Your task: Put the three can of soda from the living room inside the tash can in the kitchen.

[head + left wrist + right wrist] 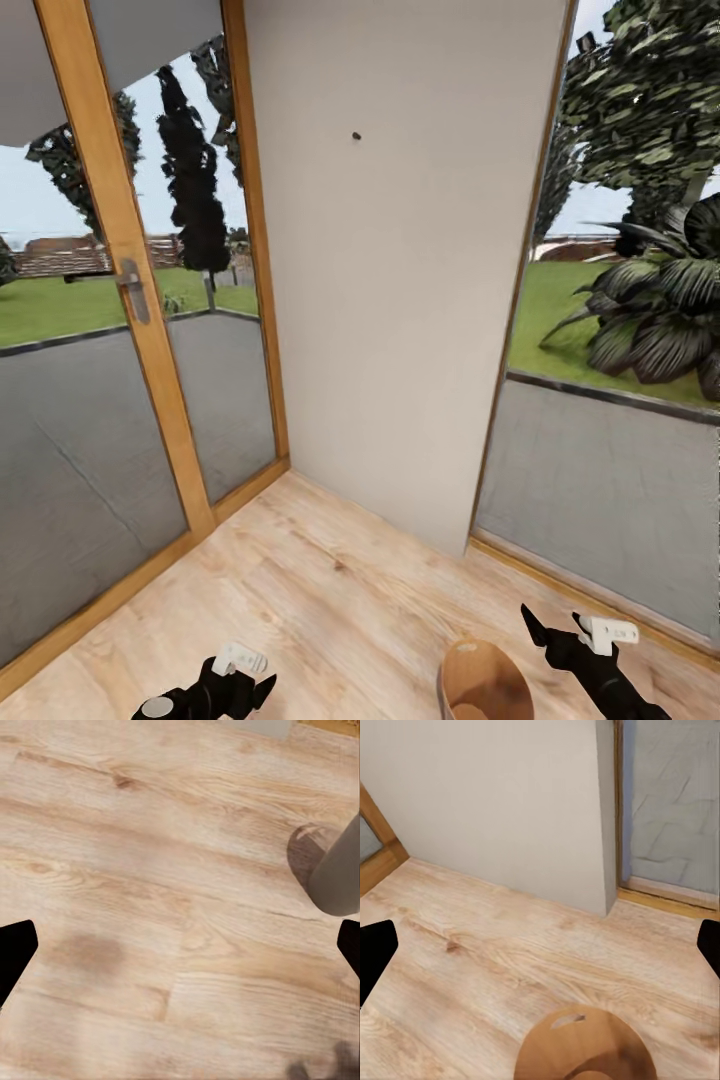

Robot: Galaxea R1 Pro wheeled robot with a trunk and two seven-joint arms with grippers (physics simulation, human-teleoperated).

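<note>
mostly wood floor (330,590), glass doors (120,330).

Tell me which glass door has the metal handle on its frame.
The door on the left, seen from the head camera: a grey handle sits on its wooden frame. The glass panel on the right, beyond the white wall, shows none.

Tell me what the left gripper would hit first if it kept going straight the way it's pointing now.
Most likely the bare wood-plank floor: the left gripper looks straight down onto it with nothing between the fingertips. The grey wall of the trash can stands off to one side, seemingly out of that line.
</note>
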